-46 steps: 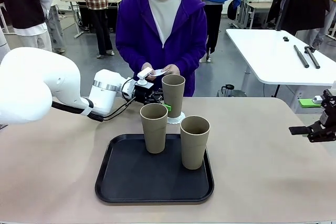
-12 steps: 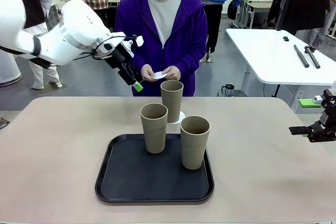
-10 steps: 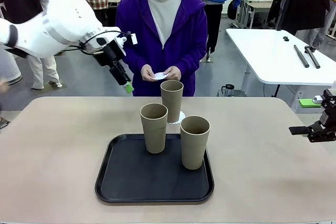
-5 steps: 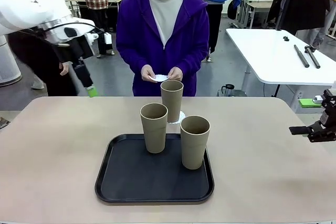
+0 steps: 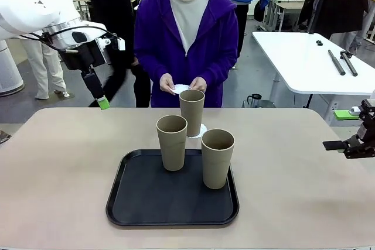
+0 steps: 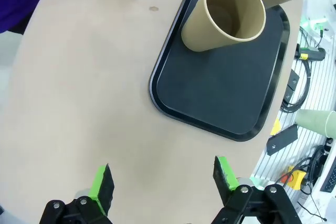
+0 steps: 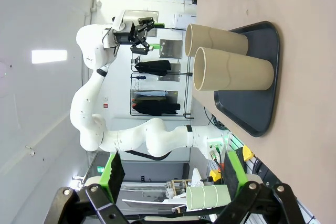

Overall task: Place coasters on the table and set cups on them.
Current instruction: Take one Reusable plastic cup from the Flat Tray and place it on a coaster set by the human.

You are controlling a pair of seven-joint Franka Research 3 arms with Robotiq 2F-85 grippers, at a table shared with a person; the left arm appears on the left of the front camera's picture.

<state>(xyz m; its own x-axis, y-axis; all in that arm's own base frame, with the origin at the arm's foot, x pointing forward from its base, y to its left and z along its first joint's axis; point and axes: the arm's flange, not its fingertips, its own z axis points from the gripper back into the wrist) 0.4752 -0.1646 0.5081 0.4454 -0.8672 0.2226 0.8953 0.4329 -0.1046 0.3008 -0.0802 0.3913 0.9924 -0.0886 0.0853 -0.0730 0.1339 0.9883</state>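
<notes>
— Tan cups first: where do we have them?

— One cup (image 5: 192,111) stands upright on a white coaster (image 5: 201,131) on the table (image 5: 64,168), just beyond the black tray (image 5: 152,203). A second cup (image 5: 171,143) and a third cup (image 5: 217,158) stand upright on the tray, close together. We judge one setting of three done.

— And the spare coasters (image 5: 180,88)?

— We take them to be the white paper in the person's hands (image 5: 196,83), held just behind the far cup, presumably ready to lay down.

— Our grippers?

— Our left gripper (image 6: 164,178) hangs high over the table's far left corner, well apart from everything, likely to leave the person room. Its green fingers (image 6: 102,184) are spread wide, with bare tabletop showing between them. Our right gripper (image 7: 173,176) hovers at the table's right edge, its fingers parted too and nothing between them.

— So what do we want next?

— A coaster on open table, we think, then a grasp round the middle of a cup on the tray. They look tall and narrow-based, so a careless nudge could tip one.
</notes>
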